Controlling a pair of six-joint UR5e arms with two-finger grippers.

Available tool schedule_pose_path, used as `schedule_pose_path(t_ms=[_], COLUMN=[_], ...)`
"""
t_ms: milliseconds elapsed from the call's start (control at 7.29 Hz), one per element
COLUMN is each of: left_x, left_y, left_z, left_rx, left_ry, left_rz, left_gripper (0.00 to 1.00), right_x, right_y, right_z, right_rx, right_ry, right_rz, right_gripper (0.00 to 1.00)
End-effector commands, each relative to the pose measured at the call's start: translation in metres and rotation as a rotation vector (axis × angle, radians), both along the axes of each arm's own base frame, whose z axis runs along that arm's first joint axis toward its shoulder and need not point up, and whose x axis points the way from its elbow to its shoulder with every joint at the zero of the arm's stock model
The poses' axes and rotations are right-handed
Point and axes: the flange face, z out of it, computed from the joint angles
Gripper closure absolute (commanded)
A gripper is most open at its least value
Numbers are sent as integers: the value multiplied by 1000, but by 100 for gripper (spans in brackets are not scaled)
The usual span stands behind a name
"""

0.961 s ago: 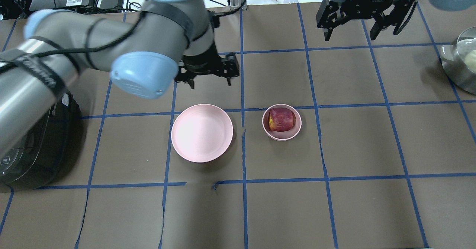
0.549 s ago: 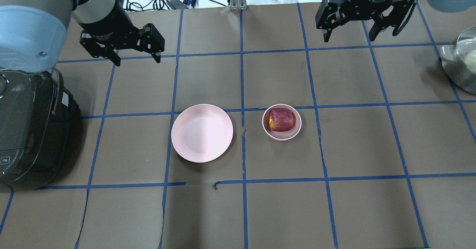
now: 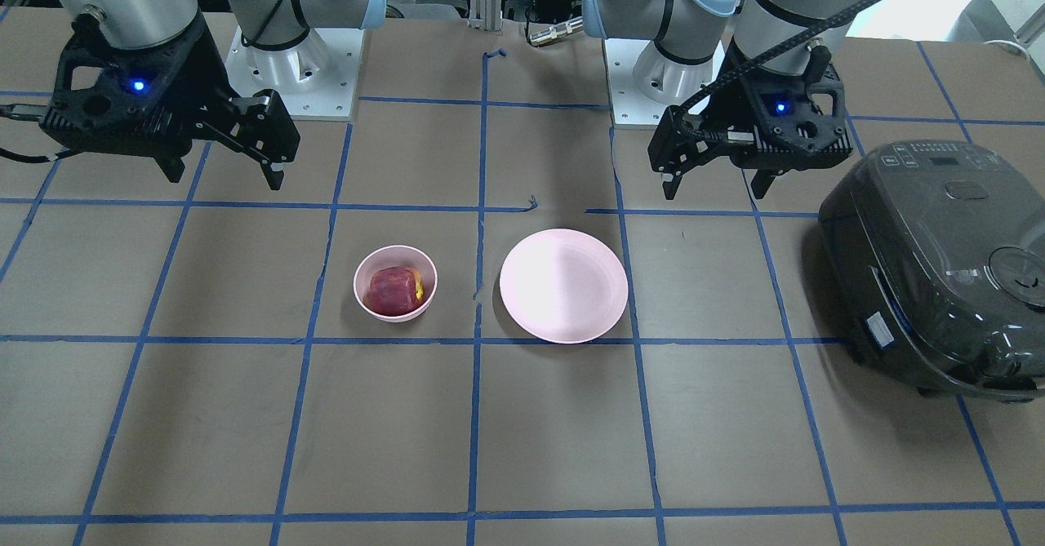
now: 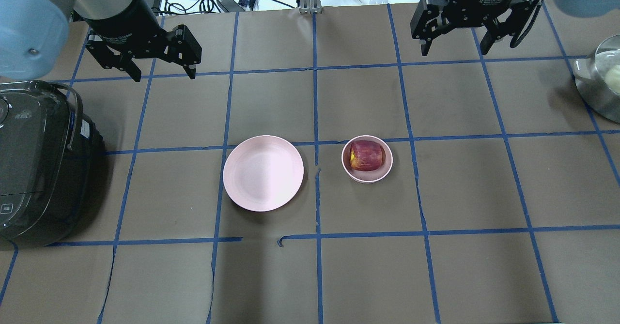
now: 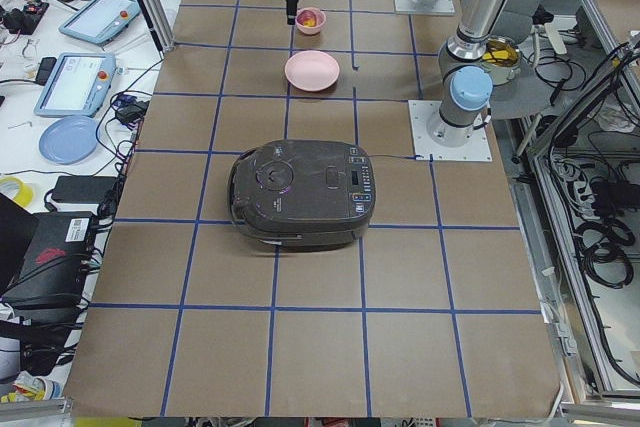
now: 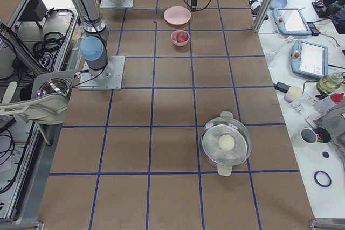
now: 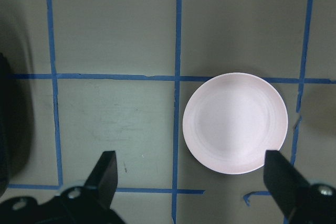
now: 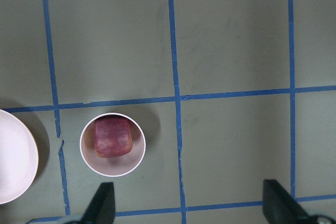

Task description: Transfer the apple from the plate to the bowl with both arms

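Observation:
The dark red apple [image 4: 366,155] lies inside the small deep pink bowl [image 4: 385,170], right of the table's middle. The wide pink plate [image 4: 263,173] stands bare just left of the bowl. My left gripper [image 4: 164,74] is open and holds nothing, high over the far left of the table, well behind the plate. My right gripper [image 4: 455,50] is open and holds nothing, high at the far right, behind the bowl. The left wrist view shows the plate [image 7: 235,123] below the open fingers. The right wrist view shows the apple [image 8: 112,138] in the bowl [image 8: 135,160].
A dark rice cooker [image 4: 34,169] stands on the left part of the table, close under my left arm. A steel pot [image 4: 600,84] with a pale round thing inside sits on the right part. Blue tape lines grid the brown table cover.
My left arm has swung from just behind the plate out to the far left and back, uncovering the rice cooker. My right gripper, the apple, the bowl and the plate have not moved.

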Motion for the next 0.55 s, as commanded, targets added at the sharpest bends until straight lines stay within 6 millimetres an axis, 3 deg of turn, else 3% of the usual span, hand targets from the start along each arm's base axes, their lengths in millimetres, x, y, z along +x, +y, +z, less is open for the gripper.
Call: schedule_pose_path(t_ms=[0, 412], left_x=[0, -1], left_y=[-1, 0], left_z=[-2, 1], left_rx=[3, -3], left_ry=[2, -2], left_rz=[-37, -36], left_gripper=[0, 0], right_x=[-2, 0], right_y=[0, 0], right_z=[1, 1], right_rx=[2, -1], right_ry=[2, -2], right_rz=[-4, 0], right_gripper=[0, 0])
